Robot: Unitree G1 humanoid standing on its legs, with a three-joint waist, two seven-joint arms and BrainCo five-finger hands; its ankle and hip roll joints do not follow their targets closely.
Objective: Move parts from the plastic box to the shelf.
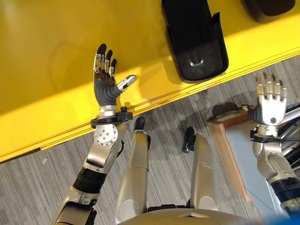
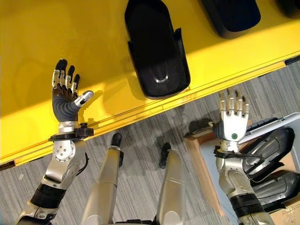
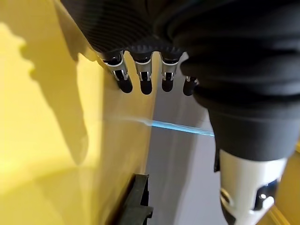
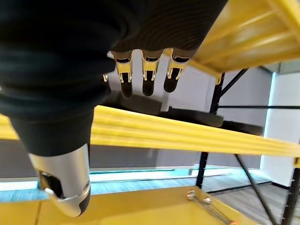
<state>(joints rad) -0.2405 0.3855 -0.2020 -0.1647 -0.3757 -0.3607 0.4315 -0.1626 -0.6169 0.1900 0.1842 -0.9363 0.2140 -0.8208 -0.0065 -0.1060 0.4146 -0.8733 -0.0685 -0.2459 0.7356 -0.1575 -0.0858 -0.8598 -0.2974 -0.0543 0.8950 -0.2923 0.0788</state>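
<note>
A yellow shelf (image 1: 56,42) fills the upper part of both eye views, its front edge running diagonally from lower left to upper right; below it lies grey striped carpet (image 1: 168,164). On the shelf, in the upper middle, rests a long black part (image 1: 194,37), its long axis running roughly top to bottom of the frame, the rounded end toward the shelf's front edge and its far end cut off by the top border. A second black part (image 2: 232,16) lies at the upper right, also cut off at the top. At the lower right a light plastic box (image 2: 274,123) sits on a brown wooden board (image 1: 229,150), with more black parts (image 2: 269,150) inside, partly hidden behind the right arm and cut by the frame edge.

The left hand (image 1: 105,77) is over the shelf at centre left, fingers straight, thumb out, holding nothing. The right hand (image 2: 233,119) is above the box's far corner, fingers spread straight, empty.
</note>
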